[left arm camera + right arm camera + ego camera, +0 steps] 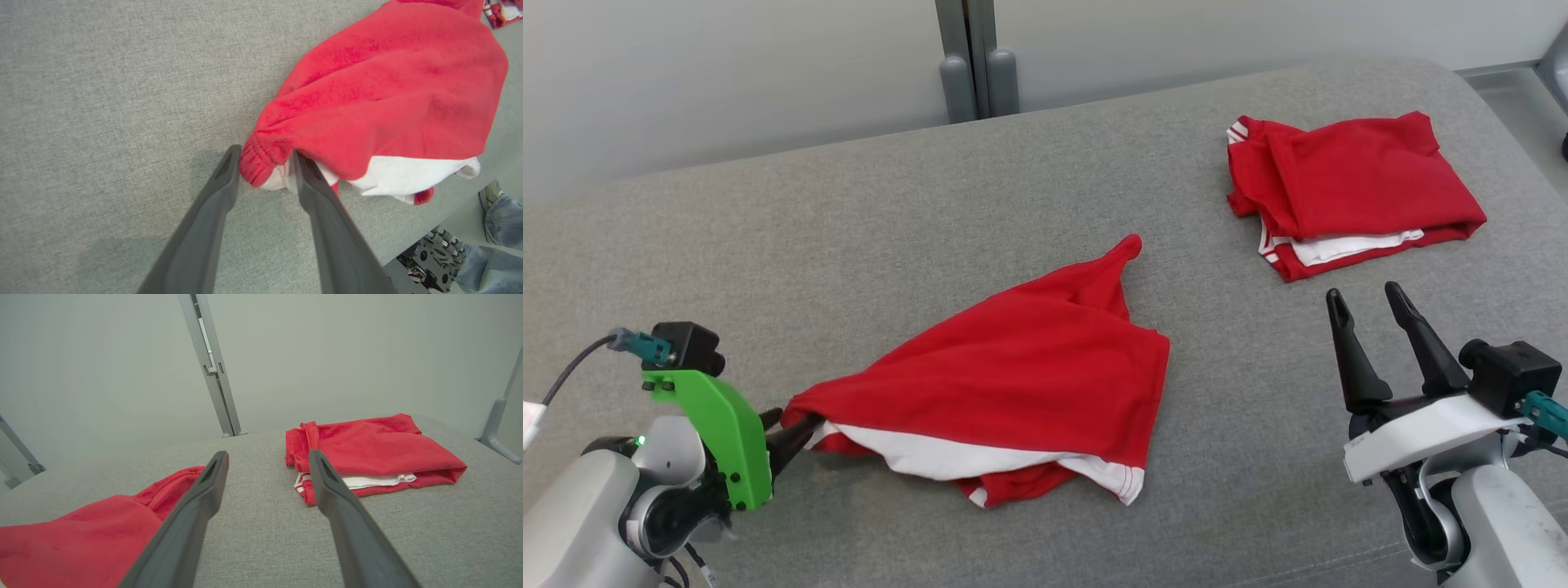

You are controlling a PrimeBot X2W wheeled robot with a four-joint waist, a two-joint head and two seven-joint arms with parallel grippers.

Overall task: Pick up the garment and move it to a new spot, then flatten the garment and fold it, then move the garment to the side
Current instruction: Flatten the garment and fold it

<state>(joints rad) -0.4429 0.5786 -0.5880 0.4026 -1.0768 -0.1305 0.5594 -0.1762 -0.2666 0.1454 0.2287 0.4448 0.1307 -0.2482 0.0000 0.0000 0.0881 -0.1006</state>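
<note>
My left gripper (799, 426) is letting go of the near-left corner of the crumpled red garment (1029, 367), which stretches rightward across the grey padded surface (849, 204). My right gripper (1362, 291) waits beyond its right edge, fingers spread and empty.

Head cam high, fwd/down over surface (849, 204); L wrist close on garment (388, 81); R wrist low, same garment.

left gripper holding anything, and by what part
The left gripper is letting go of the crumpled red garment at its gathered elastic edge; the right gripper is open, empty.
</note>
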